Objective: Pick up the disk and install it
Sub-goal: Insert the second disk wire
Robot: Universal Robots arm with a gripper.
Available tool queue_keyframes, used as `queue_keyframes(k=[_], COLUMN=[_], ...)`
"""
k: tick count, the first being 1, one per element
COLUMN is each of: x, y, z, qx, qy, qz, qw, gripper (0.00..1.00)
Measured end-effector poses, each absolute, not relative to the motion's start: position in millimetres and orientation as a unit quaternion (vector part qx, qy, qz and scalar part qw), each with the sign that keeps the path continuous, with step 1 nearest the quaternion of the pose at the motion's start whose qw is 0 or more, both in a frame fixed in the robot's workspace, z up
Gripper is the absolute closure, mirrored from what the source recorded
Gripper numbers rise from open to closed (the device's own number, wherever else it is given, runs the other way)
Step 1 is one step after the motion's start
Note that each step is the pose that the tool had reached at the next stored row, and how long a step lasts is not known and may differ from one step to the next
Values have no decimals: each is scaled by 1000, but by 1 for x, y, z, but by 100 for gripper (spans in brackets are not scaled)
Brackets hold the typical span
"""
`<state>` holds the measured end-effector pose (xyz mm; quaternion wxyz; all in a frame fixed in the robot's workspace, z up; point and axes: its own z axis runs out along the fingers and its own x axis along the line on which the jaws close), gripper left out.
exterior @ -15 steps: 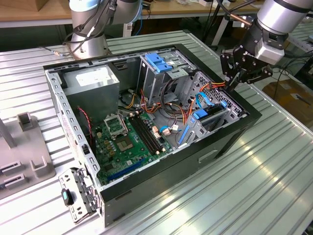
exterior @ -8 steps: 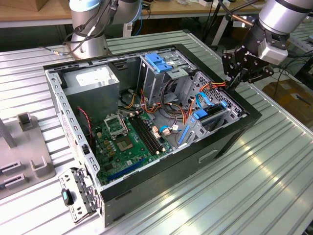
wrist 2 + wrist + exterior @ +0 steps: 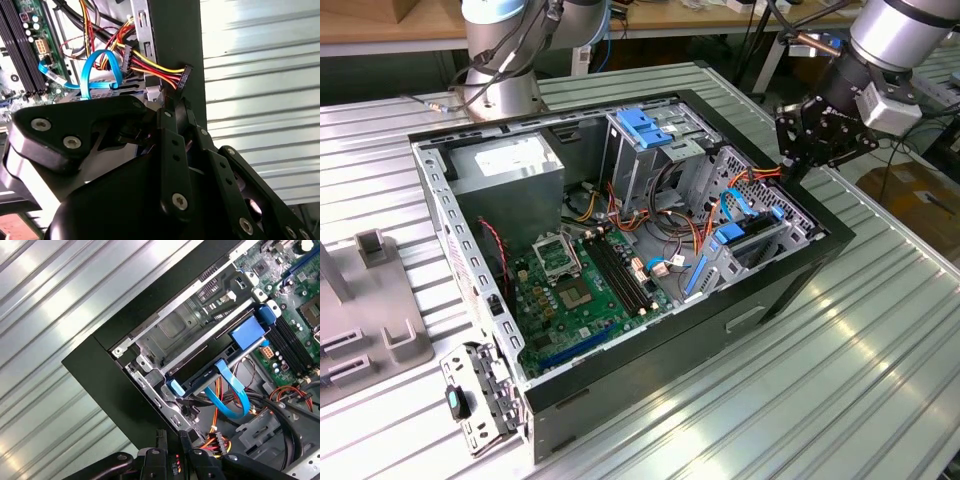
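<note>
The disk [image 3: 752,243] sits inside the lower drive bay at the open computer case's corner on the exterior view's right. The blue end of its rail frame [image 3: 246,333] faces the motherboard. A light-blue data cable [image 3: 232,396] loops up from the bay, also seen in the second wrist view [image 3: 102,64]. My gripper [image 3: 792,160] hangs over the case's far rim, just past that bay. In both wrist views its tip [image 3: 177,102] [image 3: 172,439] lies right beside a black power connector [image 3: 184,77] on red, yellow and orange wires. Whether it touches the connector is unclear.
A grey power-supply box [image 3: 510,170] fills the case's back left, with the green motherboard [image 3: 580,285] in front. An upper drive cage holds blue brackets [image 3: 645,128]. A second arm's base [image 3: 500,85] stands behind the case. Grey fixtures [image 3: 380,300] rest on the ribbed metal table [image 3: 840,380].
</note>
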<state>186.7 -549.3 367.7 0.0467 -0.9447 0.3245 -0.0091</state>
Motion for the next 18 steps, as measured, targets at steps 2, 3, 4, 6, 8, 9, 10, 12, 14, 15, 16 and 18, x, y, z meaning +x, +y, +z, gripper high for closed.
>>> queue_keyframes(k=[2,3,4,6,8,9,10,12,14,15,16,18], x=[187,187,187,187,188,188,188,189,191,192,192,192], y=[-549,-549,-549,-549,-549,-549,-549,-549,-549,-549,-549,-549], z=[368,368,368,368,367,368,368,368,368,368,368,367], qx=[-949,-952,-954,-956,-956,-956,-956,-956,-956,-957,-958,-959], qy=[310,301,297,289,289,289,289,289,288,287,284,278], qz=[-8,-8,-8,-8,-8,-8,-8,-7,-7,-7,-7,-7], qw=[47,47,47,47,47,47,47,47,47,47,47,47], gripper=[76,76,76,76,76,76,76,76,76,76,76,76])
